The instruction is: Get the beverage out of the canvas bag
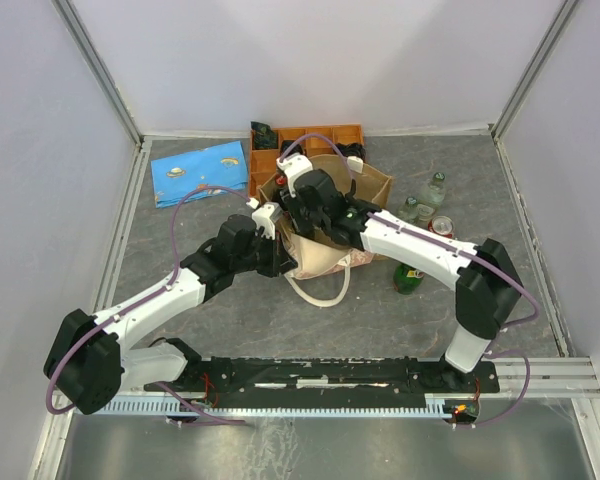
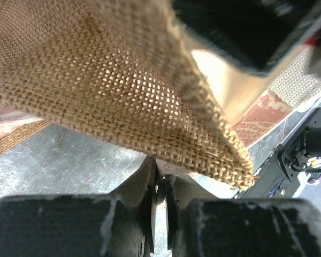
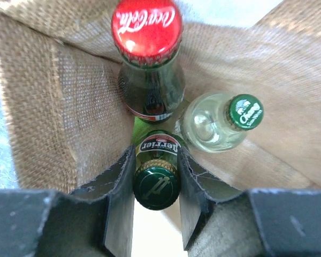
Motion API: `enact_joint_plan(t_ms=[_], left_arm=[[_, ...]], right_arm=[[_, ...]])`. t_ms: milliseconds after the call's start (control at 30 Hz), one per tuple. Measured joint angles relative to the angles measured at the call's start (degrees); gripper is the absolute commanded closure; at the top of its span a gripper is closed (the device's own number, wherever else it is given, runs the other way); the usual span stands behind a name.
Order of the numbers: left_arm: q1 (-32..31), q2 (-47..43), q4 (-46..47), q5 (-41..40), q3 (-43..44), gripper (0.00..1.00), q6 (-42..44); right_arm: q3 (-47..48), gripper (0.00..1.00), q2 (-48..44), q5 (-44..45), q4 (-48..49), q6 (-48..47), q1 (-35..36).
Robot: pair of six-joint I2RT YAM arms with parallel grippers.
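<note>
The right fingers (image 3: 122, 201) reach down into the bag (image 1: 377, 186) and sit closed against both sides of the Perrier bottle (image 3: 156, 184) at its neck, just under the cap. That bottle is inside the bag, crowded by a Coke bottle (image 3: 147, 32) right behind it and a clear bottle (image 3: 216, 123) beside it. The left fingers (image 2: 132, 188) are all but shut, and the bag's burlap edge seems to be pinched between them at the left rim.

The lift has just begun, and that is where things could go wrong. The neck is smooth glass and narrows upward, so a light hold could let the bottle slide down through the fingers. The Coke bottle stands so near that a tilted pull could drag against it or knock it into the clear one. The bag is soft: if the left pinch slips, the wall may fold inward or the whole bag may rise with the bottle. More bottles (image 1: 421, 203) stand on the tabletop (image 1: 160, 245) to the right, so a careless set-down could topple them.
</note>
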Motion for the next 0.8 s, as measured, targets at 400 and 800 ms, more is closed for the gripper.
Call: enact_joint_plan(t_ms=[400,800], left_arm=[[0.0,0.2,0.0,0.2,0.0,0.97,0.0],[0.0,0.5,0.1,0.2,0.0,0.97,0.0]], right_arm=[[6.9,1.00,-10.9,7.3,-6.3,-7.4,0.8],[7.1,1.00,-29.0,22.9,-6.8,-14.9,1.2]])
